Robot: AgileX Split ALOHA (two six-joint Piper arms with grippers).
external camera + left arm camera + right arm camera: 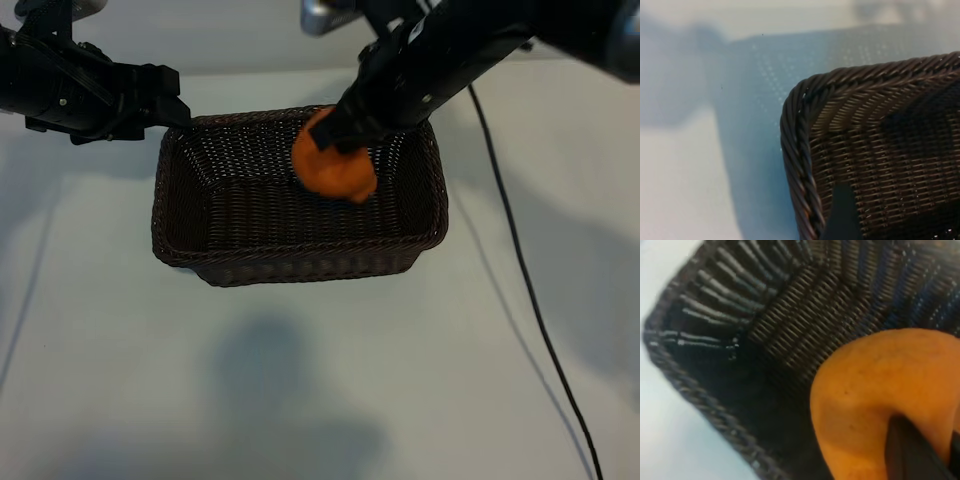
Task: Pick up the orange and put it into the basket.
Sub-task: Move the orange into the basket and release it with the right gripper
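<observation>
- Pale, matte worktop (pixel 300 380) fills the exterior view, with soft shadows across it and a thin black cable (pixel 520 270) trailing down its right side.
- On this worktop sits the basket (pixel 190 235), dark brown wicker with a braided rim, below and between the two arms.
- Right pincer (pixel 335 135) reaches in over the far right part of the basket, pointing steeply down, and it is clenched on the orange (pixel 335 172).
- The orange hangs directly under the right pincer's tips, touching them at its upper side; it sits above the basket's interior, near the far wall, and whether it touches the weave beneath cannot be told.
- From the right wrist view, the orange (pixel 875 395) fills the space just ahead of the pincer, with one dark fingertip (pixel 912 452) pressed against its skin, and the basket's inner wall and corner (pixel 765 320) lie beyond the fruit.
- Left pincer (pixel 175 105) hovers just beside the basket's far left corner, its jaws spread apart and grasping nothing.
- The left wrist view shows that corner's braided rim (pixel 800 165) close ahead of the left pincer, with one dark fingertip (pixel 842 217) seen over the woven wall just inside the rim.
- The orange lies well apart from the left pincer, across the basket's width.
</observation>
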